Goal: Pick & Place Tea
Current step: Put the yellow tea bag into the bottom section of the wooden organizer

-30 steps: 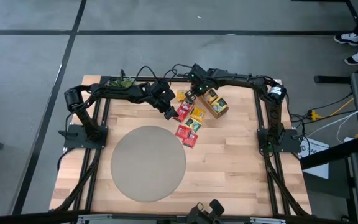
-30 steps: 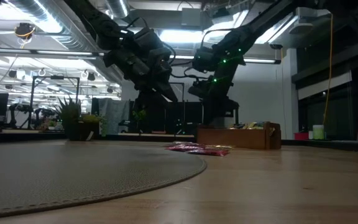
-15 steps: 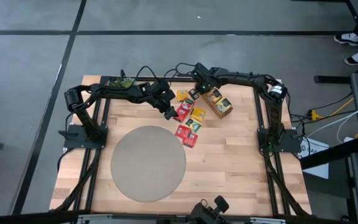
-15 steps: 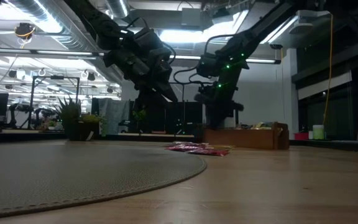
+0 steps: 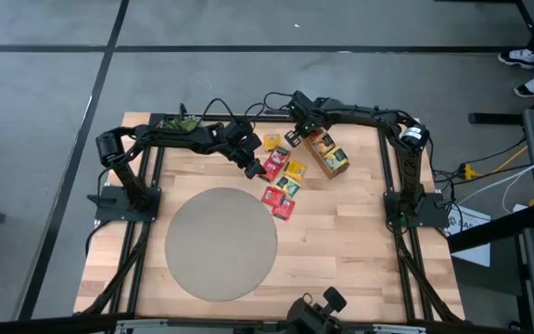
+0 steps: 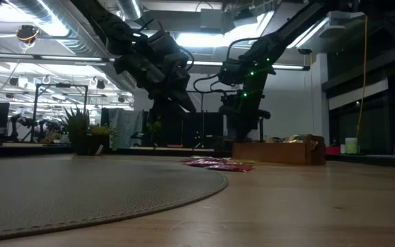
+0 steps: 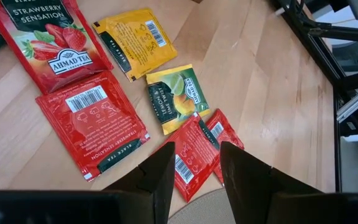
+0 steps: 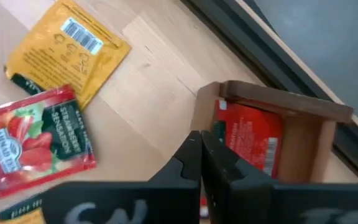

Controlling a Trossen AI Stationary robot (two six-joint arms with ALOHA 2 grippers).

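Sachets (image 5: 281, 181) lie scattered flat on table (image 5: 341, 241), one red in wooden tray (image 8: 272, 102). Left gripper (image 7: 191, 171) hovers over them, fingers parted, empty. Paper-light, limp, slick: best pinched by an edge, probably. Readable: "AHMAD TEA", "STRAWBERRY SENSATION". Right gripper (image 8: 201, 158) beside tray, fingers clenched, empty.

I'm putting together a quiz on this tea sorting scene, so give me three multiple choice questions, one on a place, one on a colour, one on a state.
1. Where is the long brown wooden divided tray?
A. On the round grey mat
B. At the table's far side, by the right gripper
C. On the floor

2. What colour is the flat square paper sachet in the tray's end compartment?
A. Red
B. Blue
C. White

3. How do the right gripper's fingers stand?
A. Wide apart
B. Clamped on a sachet
C. Shut, empty

Key: B, the high view shows it; A, the right wrist view shows it; C, fingers meet, nothing between.
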